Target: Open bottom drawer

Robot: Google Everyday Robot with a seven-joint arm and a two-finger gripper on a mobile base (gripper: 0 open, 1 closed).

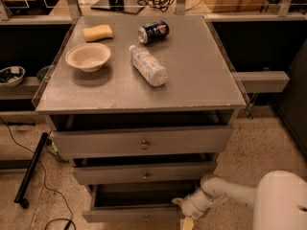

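The bottom drawer (125, 215) is the lowest of three grey drawer fronts and stands pulled out a little from the cabinet, its dark inside showing above the front. Its small round knob (145, 218) sits at the centre, close to the picture's lower edge. My gripper (184, 212) is at the right end of that drawer front, right of the knob, at the end of my white arm (225, 191), which comes in from the lower right.
The middle drawer (144, 174) and the top drawer (144, 143) sit above. On the cabinet top (201, 71) lie a bowl (88, 56), a sponge (98, 32), a plastic bottle (148, 65) and a can (153, 31). A black bar (31, 169) and cables lie on the floor at left.
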